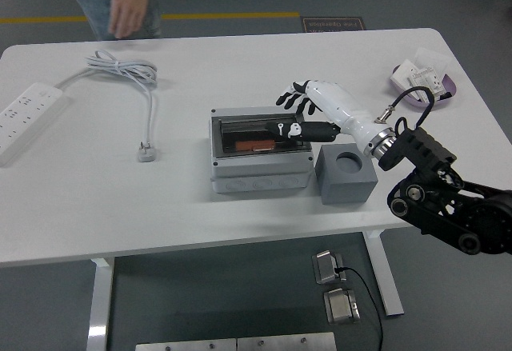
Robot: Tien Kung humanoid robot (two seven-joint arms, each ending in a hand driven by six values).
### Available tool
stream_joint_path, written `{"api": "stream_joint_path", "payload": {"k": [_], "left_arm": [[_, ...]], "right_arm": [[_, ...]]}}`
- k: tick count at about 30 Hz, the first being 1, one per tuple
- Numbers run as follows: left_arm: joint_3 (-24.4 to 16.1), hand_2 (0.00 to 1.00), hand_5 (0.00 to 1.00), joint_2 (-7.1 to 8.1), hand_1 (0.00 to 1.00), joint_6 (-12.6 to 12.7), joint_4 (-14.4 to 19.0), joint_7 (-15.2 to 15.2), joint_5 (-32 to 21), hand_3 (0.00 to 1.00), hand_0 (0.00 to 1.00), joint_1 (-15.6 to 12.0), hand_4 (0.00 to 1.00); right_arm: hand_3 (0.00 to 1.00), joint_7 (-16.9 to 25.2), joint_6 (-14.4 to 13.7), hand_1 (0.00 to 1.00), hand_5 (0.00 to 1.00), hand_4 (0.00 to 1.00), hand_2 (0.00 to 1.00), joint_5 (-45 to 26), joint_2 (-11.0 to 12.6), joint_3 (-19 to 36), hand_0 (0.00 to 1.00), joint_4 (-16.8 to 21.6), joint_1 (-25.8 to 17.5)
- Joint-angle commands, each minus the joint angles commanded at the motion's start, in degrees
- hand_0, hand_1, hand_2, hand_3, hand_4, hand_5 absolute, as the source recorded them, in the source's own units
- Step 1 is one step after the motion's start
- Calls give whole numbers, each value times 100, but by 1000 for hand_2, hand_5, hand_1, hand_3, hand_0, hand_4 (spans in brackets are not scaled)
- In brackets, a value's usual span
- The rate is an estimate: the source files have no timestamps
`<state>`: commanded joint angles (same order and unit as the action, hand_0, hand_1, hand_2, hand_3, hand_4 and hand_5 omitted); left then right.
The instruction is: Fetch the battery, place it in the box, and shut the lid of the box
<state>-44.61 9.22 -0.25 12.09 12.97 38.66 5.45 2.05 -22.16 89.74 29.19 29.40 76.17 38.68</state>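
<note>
Right hand (pixel 300 109) hovered center frame, gripping a black handle piece, over the box (pixel 260 153). Risk: lid looked unlatched; clipping it could shove the box.

A grey rectangular plastic box (pixel 260 153) sits near the middle of the white counter (pixel 96 199), its long side facing the near edge. Its top shows a dark interior, and whether a clear lid covers it cannot be told. Inside lies a flat orange rectangular battery (pixel 258 143), lengthwise toward the middle of the compartment. The box stands flat, just beside a smaller grey block on its right.
</note>
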Motion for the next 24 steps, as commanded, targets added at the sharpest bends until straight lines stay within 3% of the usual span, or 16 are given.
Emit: {"api": "stream_joint_path", "payload": {"k": [9, 14, 24], "left_arm": [[92, 683, 193, -27, 724, 0, -11, -46, -108, 626, 666, -17, 636], [84, 683, 193, -39, 724, -3, -9, -39, -92, 626, 666, -23, 636], [55, 683, 194, -41, 725, -7, -6, -29, -53, 626, 666, 4, 635]], "right_arm": [[623, 198, -163, 449, 790, 944, 550, -152, 225, 914, 357, 32, -979], [623, 324, -239, 449, 790, 944, 550, -301, 60, 930, 357, -89, -1231], [619, 421, -305, 446, 790, 942, 548, -415, -296, 730, 357, -277, -1220]]}}
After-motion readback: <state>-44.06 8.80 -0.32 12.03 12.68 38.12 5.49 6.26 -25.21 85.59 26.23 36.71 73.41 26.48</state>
